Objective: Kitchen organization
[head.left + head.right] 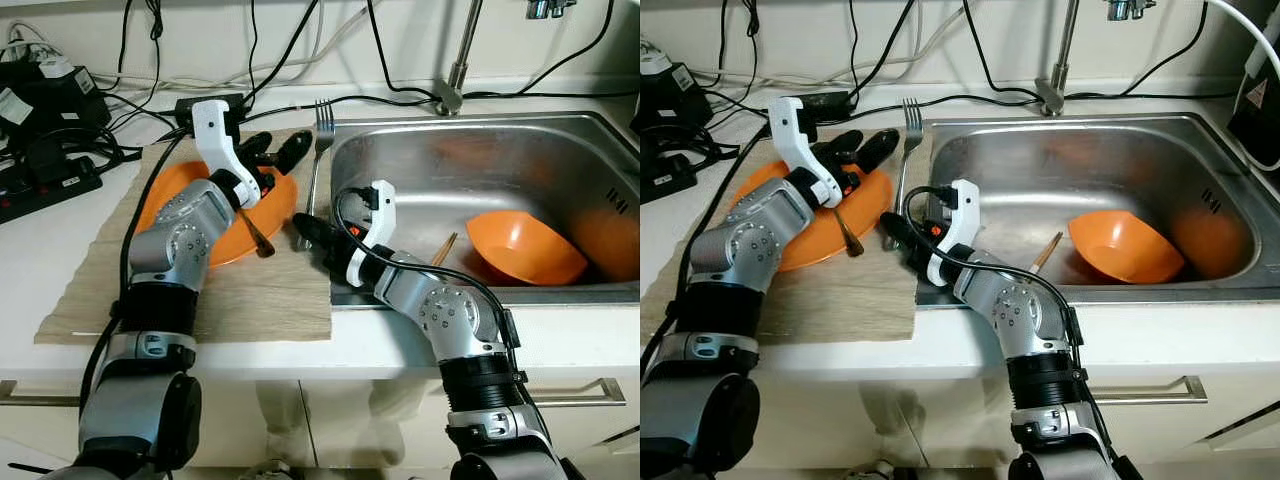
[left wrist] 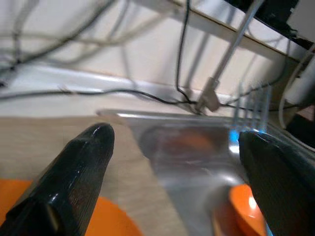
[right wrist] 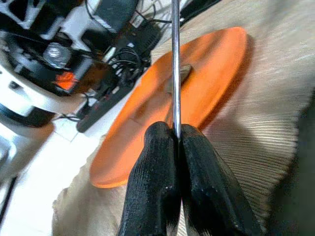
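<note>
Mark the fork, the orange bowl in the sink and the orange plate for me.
fork [image 1: 323, 122]: left eye view, on the tines at the sink's edge.
orange bowl [image 1: 520, 250]: left eye view, on its inner wall.
orange plate [image 1: 875, 190]: right eye view, on its bare right rim.

Both eye views look forward and down from the head onto the counter, sharing the orange plate [image 1: 215, 215] and the sink [image 1: 1080, 180]. The left wrist camera peers out between its own spread fingers [image 2: 74, 182] toward the sink's far wall. The right wrist camera sits close behind its pinched fingers [image 3: 157, 191], facing the plate just beyond them.
</note>
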